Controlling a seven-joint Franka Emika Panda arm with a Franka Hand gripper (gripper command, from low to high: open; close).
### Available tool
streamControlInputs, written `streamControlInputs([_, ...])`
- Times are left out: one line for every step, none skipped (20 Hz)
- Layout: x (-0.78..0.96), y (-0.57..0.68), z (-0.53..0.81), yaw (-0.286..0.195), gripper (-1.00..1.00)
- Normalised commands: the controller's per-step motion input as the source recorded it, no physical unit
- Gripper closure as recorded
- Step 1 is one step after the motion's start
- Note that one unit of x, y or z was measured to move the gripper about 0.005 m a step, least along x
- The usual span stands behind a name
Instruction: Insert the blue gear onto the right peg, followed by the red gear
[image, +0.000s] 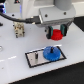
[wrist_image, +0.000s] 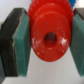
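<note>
In the exterior view the blue gear (image: 52, 52) lies flat on the grey black-edged plate (image: 34, 59), toward the exterior view's right end of it, fitted on the right peg. A thin dark pin (image: 36, 54) stands on the plate's other half. Above and behind the blue gear, my gripper (image: 56, 33) hangs in the air, shut on the red gear (image: 57, 34). The wrist view shows the red gear (wrist_image: 49, 37) with its hub hole facing the camera, squeezed between the teal pads (wrist_image: 21, 44) of both fingers.
A small beige and black object (image: 18, 30) stands on the white table (image: 15, 65) at the exterior view's left. A black cable (image: 15, 20) curves over it. The plate lies near the table's front.
</note>
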Motion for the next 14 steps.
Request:
streamControlInputs([0.67, -0.13, 0.11, 0.0, 1.0])
streamControlInputs([0.66, -0.06, 0.09, 0.0, 1.0])
streamControlInputs([0.63, -0.08, 0.03, 0.0, 1.0])
streamControlInputs([0.6, -0.11, 0.03, 0.0, 1.0])
streamControlInputs([0.58, -0.09, 0.01, 0.0, 1.0])
streamControlInputs([0.57, -0.03, 0.02, 0.0, 1.0])
streamControlInputs([0.51, 0.0, 0.0, 0.0, 1.0])
streamControlInputs([0.46, -0.01, 0.0, 0.0, 1.0])
streamControlInputs([0.4, -0.01, -0.01, 0.0, 1.0])
streamControlInputs([0.32, -0.01, -0.05, 0.0, 1.0])
streamControlInputs([0.25, -0.03, -0.09, 0.0, 1.0])
streamControlInputs([0.19, -0.07, -0.14, 0.0, 1.0])
streamControlInputs([0.16, -0.08, -0.18, 0.0, 1.0])
streamControlInputs([0.14, -0.08, -0.18, 0.0, 1.0])
